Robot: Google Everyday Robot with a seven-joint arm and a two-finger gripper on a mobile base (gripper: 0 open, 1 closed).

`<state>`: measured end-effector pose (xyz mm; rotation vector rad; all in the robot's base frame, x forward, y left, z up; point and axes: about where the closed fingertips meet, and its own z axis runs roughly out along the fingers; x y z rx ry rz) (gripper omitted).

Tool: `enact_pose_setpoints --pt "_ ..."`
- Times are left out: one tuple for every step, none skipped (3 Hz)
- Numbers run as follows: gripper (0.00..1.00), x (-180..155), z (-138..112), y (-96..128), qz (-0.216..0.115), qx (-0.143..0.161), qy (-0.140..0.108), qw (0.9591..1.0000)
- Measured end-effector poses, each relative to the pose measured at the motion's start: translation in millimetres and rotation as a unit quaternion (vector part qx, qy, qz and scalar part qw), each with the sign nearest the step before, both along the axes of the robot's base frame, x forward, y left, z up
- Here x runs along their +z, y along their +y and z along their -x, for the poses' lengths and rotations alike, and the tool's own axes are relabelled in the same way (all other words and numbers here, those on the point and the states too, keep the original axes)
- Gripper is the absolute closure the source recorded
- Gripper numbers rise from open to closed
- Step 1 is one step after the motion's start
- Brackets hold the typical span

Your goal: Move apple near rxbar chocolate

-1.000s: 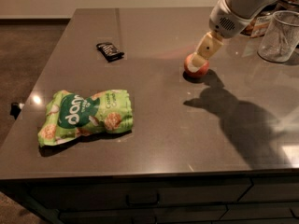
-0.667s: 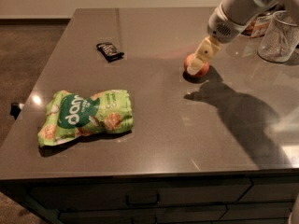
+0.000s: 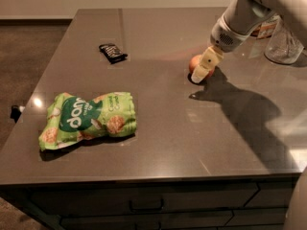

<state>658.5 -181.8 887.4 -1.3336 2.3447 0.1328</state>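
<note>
The red-orange apple (image 3: 194, 62) rests on the grey table (image 3: 158, 143) right of the middle, toward the back. My gripper (image 3: 205, 67) comes down from the upper right and is right at the apple, covering its right side. The rxbar chocolate (image 3: 112, 52), a small flat black bar, lies toward the back left, well apart from the apple and to its left.
A large green snack bag (image 3: 88, 119) lies at the front left. A clear glass jar (image 3: 284, 43) stands at the back right, with a brownish item (image 3: 264, 30) beside it behind my arm. The table's front edge has drawers below.
My arm has come down slightly at the apple. The apple, the bar and the bag stay where they were.
</note>
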Motion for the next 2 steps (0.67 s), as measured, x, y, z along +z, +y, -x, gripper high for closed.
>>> enact_pose_setpoints --pt "0.16 -9.0 -2.3 3.0 -0.001 0.000 0.010 0.9999" --pt "0.48 -13.3 -8.0 8.8 -0.004 -0.001 0.016 0.9999"
